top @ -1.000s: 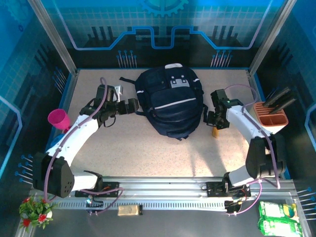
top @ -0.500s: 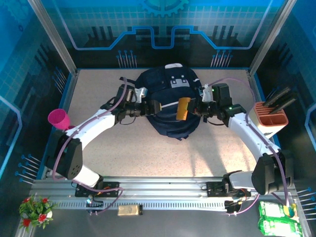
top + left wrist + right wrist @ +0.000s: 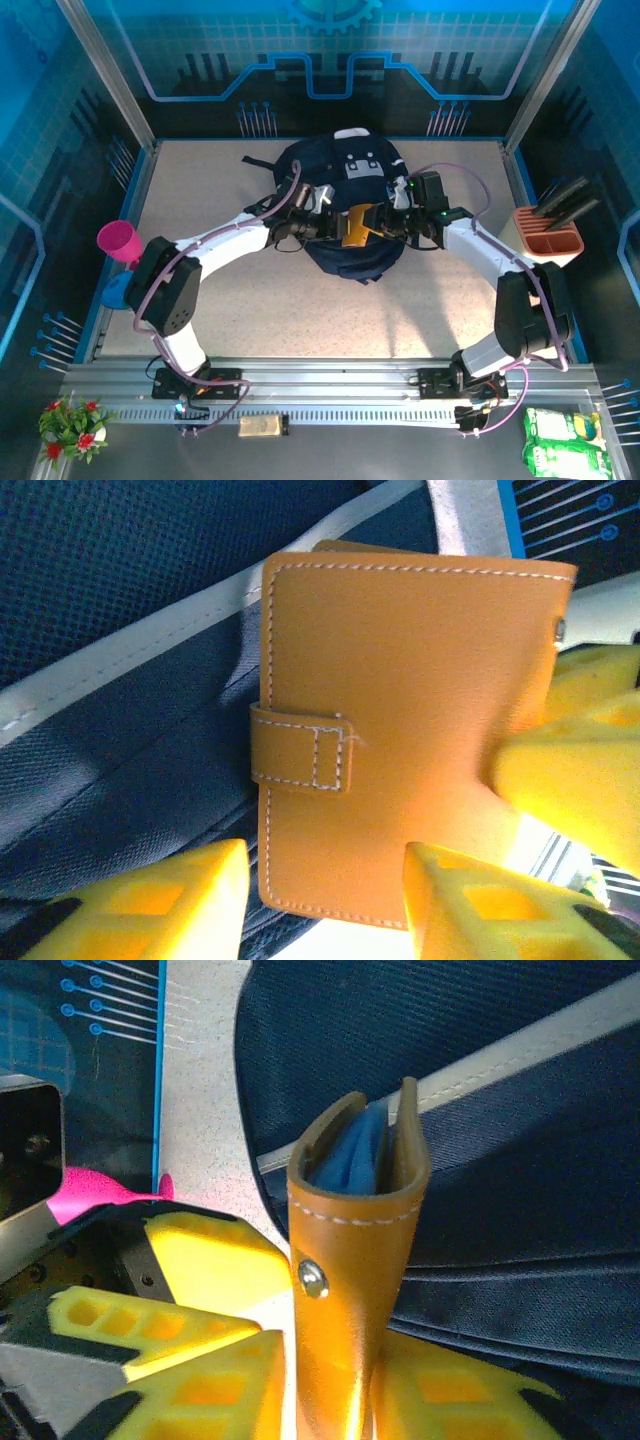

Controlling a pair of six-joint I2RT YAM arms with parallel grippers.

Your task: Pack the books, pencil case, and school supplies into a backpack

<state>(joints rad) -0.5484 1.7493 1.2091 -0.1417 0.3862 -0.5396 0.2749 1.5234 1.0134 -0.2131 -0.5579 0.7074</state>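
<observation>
The navy backpack (image 3: pixel 345 190) lies flat at the table's middle back. Over its front pocket both arms meet at one of the school supplies, a flat orange stitched case (image 3: pixel 356 226) with blue inside. My right gripper (image 3: pixel 383 222) comes from the right. In the right wrist view the case (image 3: pixel 345 1290) stands edge-on between that gripper's (image 3: pixel 335 1400) fingers, which hug both faces. My left gripper (image 3: pixel 338 227) comes from the left. Its jaws (image 3: pixel 325 905) stand apart at the lower edge of the case (image 3: pixel 400 700), one tip overlapping a corner. Books and pencil case are out of view.
A magenta cup (image 3: pixel 120 242) stands at the left table edge. At the right edge is a beige holder with black handles (image 3: pixel 548 235). Green packets (image 3: pixel 565 440) and a small flower plant (image 3: pixel 70 425) lie beyond the front rail.
The right gripper lifted the orange case from the table right of the backpack and carried it over the pack. The left gripper swung in from the left and its jaws narrowed.
</observation>
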